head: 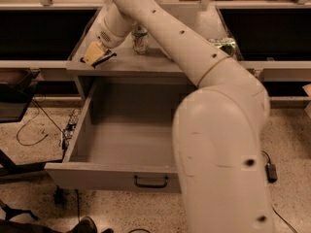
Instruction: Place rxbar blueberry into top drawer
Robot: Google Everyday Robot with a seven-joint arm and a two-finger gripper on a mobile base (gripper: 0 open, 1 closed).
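The rxbar blueberry is judged light, thin and slightly flexible, with a slick wrapper. Grip it across its short width at mid-length. It shows as a dark sliver against the countertop above the rear-left corner of the open top drawer, at the tip of the gripper. Gripper opening and hold: cannot tell.

rxbar blueberry at tip of gripper, hold unclear; top drawer open
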